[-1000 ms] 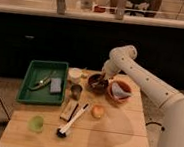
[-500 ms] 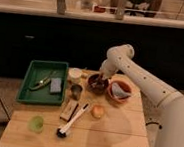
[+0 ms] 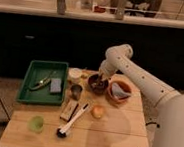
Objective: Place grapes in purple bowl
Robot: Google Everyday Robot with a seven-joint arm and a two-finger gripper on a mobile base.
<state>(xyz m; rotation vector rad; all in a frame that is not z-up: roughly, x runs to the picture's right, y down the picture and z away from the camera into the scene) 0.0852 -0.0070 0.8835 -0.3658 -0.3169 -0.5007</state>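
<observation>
- The claw [image 3: 101,80] is hanging right at the purple bowl [image 3: 92,84], looks like it's dipping into the top of it. Honestly can't tell if it's apart or together.
- The purple bowl is sitting on the far middle of the tabletop [image 3: 113,136], just left of the orange bowl [image 3: 119,90].
- A metal cup [image 3: 76,89] is standing just near-left of the purple bowl.
- A green tray [image 3: 33,88] is taking up the far left.
- A brush [image 3: 72,121] is lying nearer, with a green cup [image 3: 37,123] left of it.

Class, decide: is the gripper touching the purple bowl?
Cannot tell. In the camera view the gripper hangs low over the purple bowl, overlapping its dark inside; neither contact nor a gap shows plainly.
</observation>
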